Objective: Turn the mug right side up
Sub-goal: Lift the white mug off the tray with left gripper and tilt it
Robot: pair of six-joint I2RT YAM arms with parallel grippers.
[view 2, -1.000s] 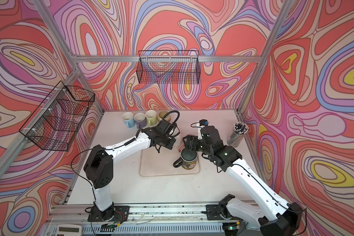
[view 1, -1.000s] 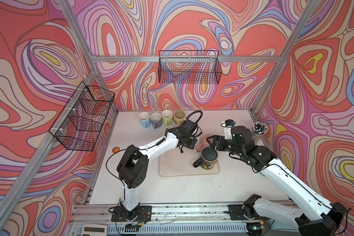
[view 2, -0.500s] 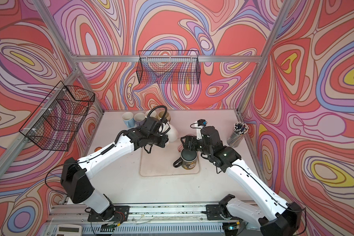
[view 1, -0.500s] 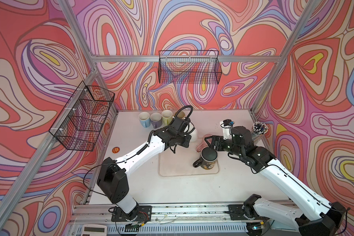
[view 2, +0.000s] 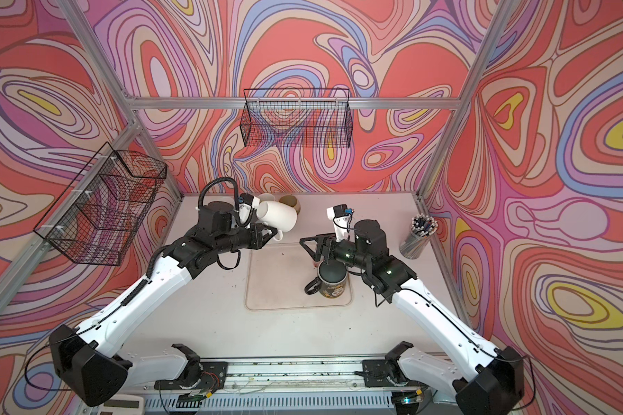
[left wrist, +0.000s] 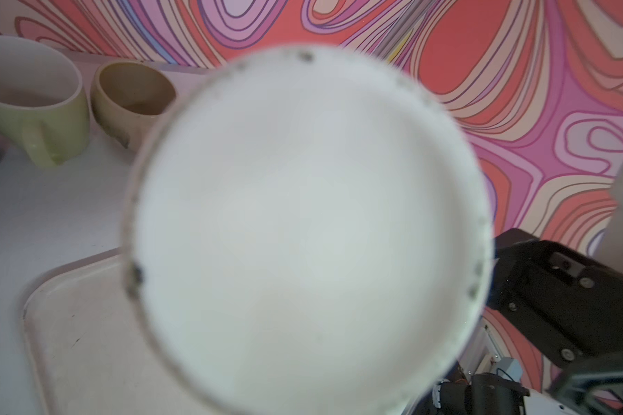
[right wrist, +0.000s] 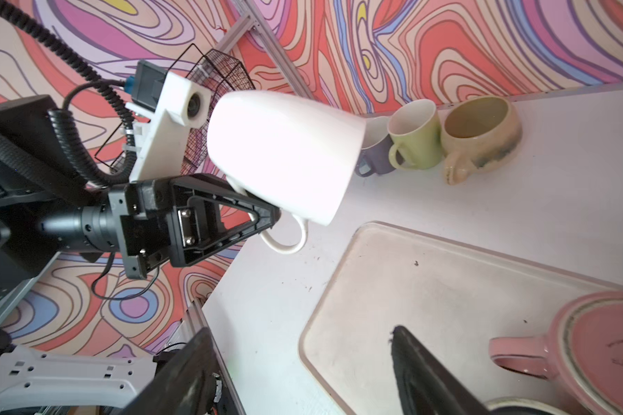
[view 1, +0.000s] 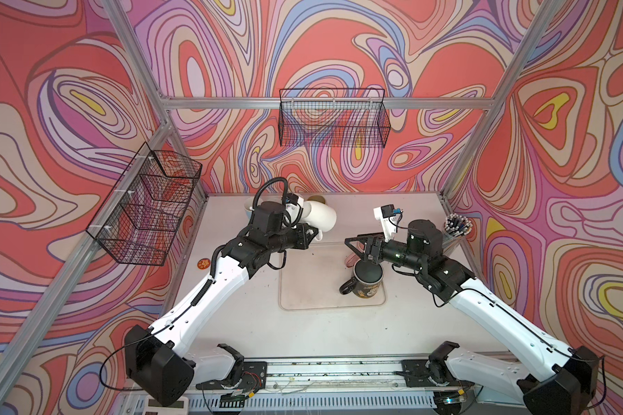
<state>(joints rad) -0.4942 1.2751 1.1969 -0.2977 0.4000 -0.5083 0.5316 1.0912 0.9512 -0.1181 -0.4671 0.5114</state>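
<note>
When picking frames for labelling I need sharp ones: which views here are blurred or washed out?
Left wrist view: the white mug fills the frame, out of focus; the green mug behind is sharper. Right wrist view: the white mug looks washed out, and the right gripper shows soft fingers near the lens. Both top views: sharp, evenly lit.

Both top views look steeply down from the front, sharing the whole tabletop [view 1: 339, 323]. The left wrist camera peers closely at the white mug's underside; the right wrist camera faces the left claw [right wrist: 271, 215] from farther off.
</note>
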